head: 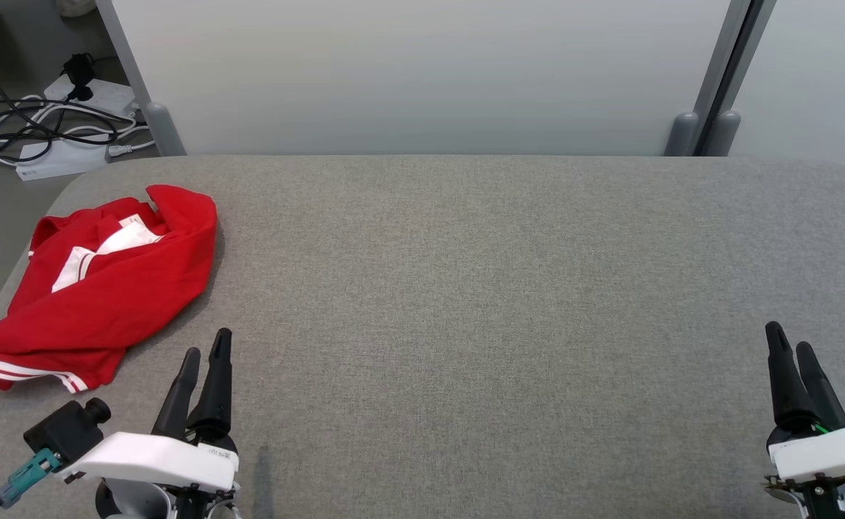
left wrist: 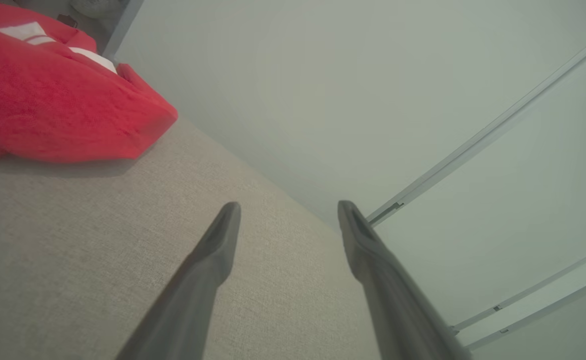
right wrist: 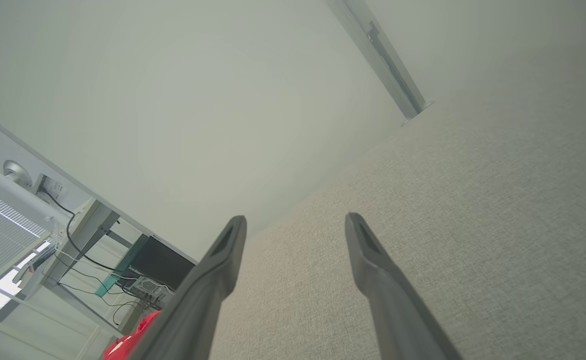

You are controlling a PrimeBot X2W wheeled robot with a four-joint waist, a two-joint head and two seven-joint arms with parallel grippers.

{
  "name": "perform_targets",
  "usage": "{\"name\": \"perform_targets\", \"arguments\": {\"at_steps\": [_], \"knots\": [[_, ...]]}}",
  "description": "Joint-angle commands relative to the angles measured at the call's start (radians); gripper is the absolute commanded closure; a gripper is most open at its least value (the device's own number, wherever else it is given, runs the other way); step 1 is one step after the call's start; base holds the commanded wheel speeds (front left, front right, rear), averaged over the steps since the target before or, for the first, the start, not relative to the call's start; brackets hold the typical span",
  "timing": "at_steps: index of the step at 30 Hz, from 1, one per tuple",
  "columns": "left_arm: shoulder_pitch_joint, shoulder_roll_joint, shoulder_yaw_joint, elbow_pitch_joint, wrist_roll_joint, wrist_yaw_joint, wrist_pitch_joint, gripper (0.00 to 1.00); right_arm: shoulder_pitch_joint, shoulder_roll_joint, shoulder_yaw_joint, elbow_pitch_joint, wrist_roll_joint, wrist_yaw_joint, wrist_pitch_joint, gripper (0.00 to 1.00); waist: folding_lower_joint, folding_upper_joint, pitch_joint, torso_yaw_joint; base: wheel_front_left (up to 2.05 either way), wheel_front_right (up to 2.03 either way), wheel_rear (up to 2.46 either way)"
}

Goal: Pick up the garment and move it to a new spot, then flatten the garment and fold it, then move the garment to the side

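Grey table [head: 466, 288]: you have the red garment [head: 105, 288] crumpled at its left edge, hem cut off by the frame; cables [head: 33, 130] behind. Your left gripper [head: 207, 342] and right gripper [head: 788, 336]: spread, empty.

head: high, facing forward-down over grey table [head: 466, 288] toward white partition [head: 422, 72] | left wrist: low, close to table, red garment [left wrist: 48, 95] up-left of left gripper [left wrist: 288, 207] | right wrist: low, past right gripper [right wrist: 295, 220] | shared: table, partition, garment

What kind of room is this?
Probably an office or lab: pale partitions behind the grey table, with power strips and tangled cables on the floor.
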Motion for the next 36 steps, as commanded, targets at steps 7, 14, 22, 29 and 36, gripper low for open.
{"name": "perform_targets", "arguments": {"at_steps": [7, 14, 22, 29, 36], "knots": [[-0.066, 0.035, -0.010, -0.025, 0.142, 0.024, -0.033, 0.00, -0.014, -0.029, 0.023, -0.035, -0.142, 0.001, -0.038, 0.00, 0.0000, 0.0000, -0.002, -0.001, 0.00, 0.00, 0.00], [-0.068, 0.046, -0.023, -0.015, 0.229, 0.038, -0.053, 0.00, -0.012, -0.028, 0.034, -0.026, -0.239, 0.001, -0.058, 0.00, 0.0000, 0.0000, -0.005, -0.002, 0.00, 0.00, 0.00], [-0.074, 0.058, -0.043, 0.002, 0.330, 0.054, -0.077, 0.00, -0.010, -0.026, 0.053, -0.006, -0.348, 0.001, -0.082, 0.00, 0.0000, 0.0000, -0.005, -0.004, 0.00, 0.00, 0.00], [-0.079, 0.064, -0.061, 0.016, 0.409, 0.066, -0.098, 0.00, -0.007, -0.022, 0.056, 0.009, -0.445, 0.001, -0.102, 0.00, 0.0000, 0.0000, -0.007, -0.004, 0.00, 0.00, 0.00], [-0.085, 0.064, -0.074, 0.035, 0.471, 0.072, -0.115, 0.00, -0.005, -0.019, 0.057, 0.013, -0.531, 0.001, -0.123, 0.00, 0.0000, 0.0000, -0.009, -0.005, 0.00, 0.00, 0.00]]}}
